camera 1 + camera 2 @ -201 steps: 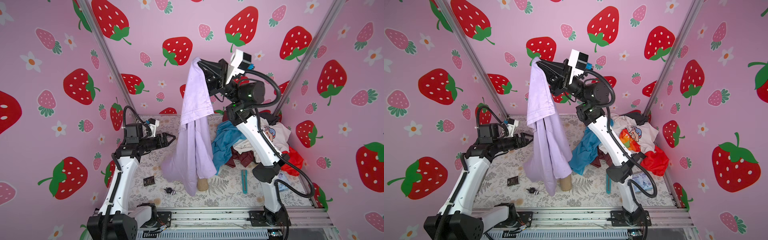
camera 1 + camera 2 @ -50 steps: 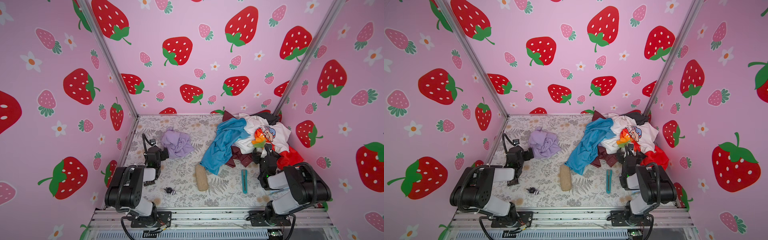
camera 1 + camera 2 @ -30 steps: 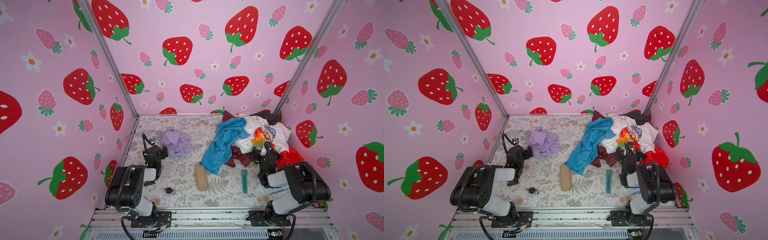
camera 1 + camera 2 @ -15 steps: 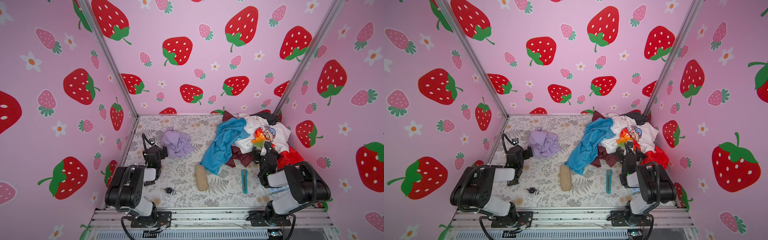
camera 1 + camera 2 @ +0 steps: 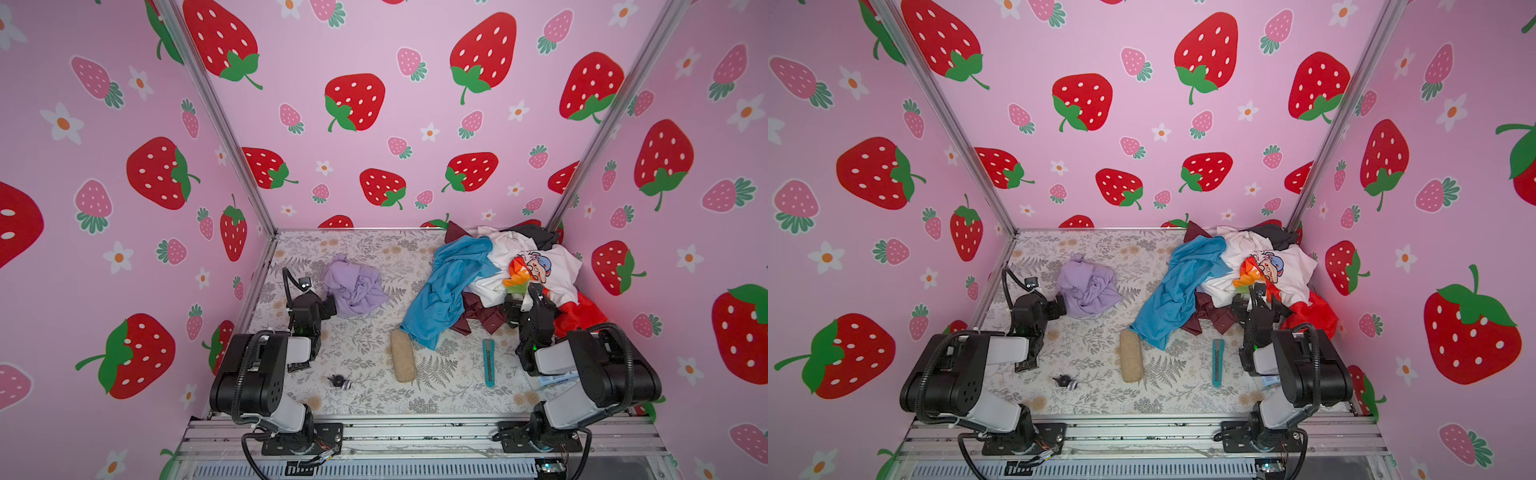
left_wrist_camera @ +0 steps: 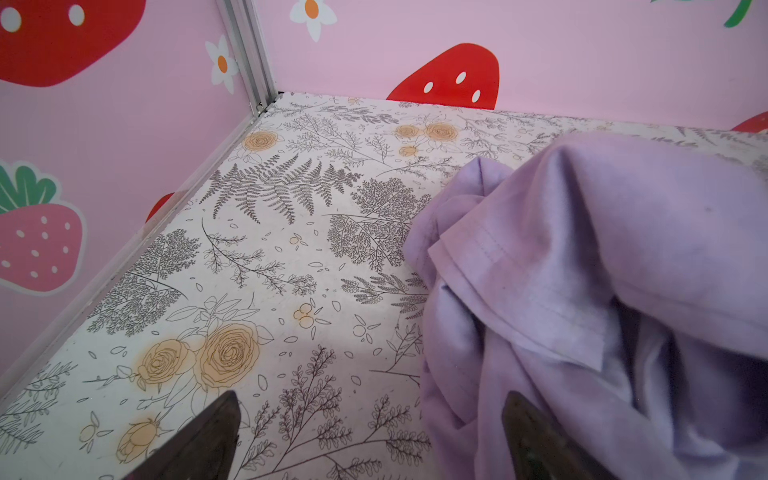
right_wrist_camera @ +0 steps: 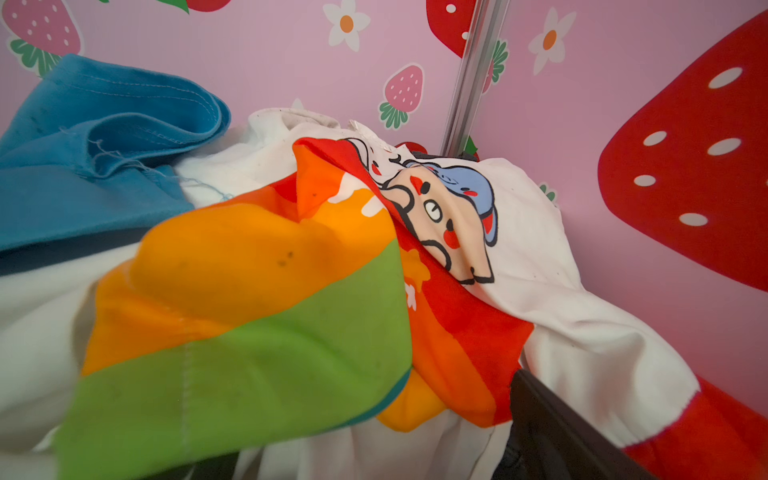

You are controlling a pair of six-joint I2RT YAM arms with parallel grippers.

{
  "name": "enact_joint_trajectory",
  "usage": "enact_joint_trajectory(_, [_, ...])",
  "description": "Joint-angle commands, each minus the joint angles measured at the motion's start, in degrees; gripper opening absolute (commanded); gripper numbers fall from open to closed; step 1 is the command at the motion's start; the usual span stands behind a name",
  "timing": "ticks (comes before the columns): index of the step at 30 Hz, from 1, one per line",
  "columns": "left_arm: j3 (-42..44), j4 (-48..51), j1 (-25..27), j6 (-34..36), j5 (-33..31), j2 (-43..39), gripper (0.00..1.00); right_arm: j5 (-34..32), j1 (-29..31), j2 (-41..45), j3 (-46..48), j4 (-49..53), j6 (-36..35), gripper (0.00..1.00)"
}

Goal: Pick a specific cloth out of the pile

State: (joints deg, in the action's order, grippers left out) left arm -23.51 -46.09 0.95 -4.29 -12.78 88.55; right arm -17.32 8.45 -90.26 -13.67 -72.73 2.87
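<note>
The cloth (image 5: 355, 286) (image 5: 1088, 289), plain pale lavender, lies crumpled by itself on the left-middle of the floral table, apart from the pile (image 5: 498, 266) (image 5: 1229, 266) in the back right corner. My left gripper (image 5: 330, 305) (image 5: 1059, 309) rests low at the cloth's near-left edge. In the left wrist view it (image 6: 370, 411) is open, one finger in front of the lavender folds (image 6: 602, 270), nothing gripped. My right gripper (image 5: 519, 301) (image 5: 1252, 299) is open against the pile's front, facing the white rainbow-print shirt (image 7: 270, 291).
The pile holds a bright blue garment (image 5: 444, 286), maroon cloth (image 5: 478, 316) and red fabric (image 5: 582, 316). A tan oblong brush (image 5: 402, 355), a teal utility knife (image 5: 489, 361) and a small black object (image 5: 338, 380) lie near the front. Pink walls close three sides.
Several seconds ago the right gripper held the lavender cloth high; now the cloth lies on the table and both arms are folded low. Nothing has moved over the last second.
</note>
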Motion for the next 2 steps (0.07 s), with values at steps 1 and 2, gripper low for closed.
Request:
enact_joint_trajectory(1, [-1.72,0.89,-0.03,0.23,0.83,-0.02,0.99,0.53,-0.21,-0.07,-1.01,-0.65,-0.83,1.00])
enact_joint_trajectory(2, [-1.68,0.71,0.01,0.30,0.80,0.08,0.99,0.49,-0.20,-0.02,-0.99,-0.67,-0.77,1.00])
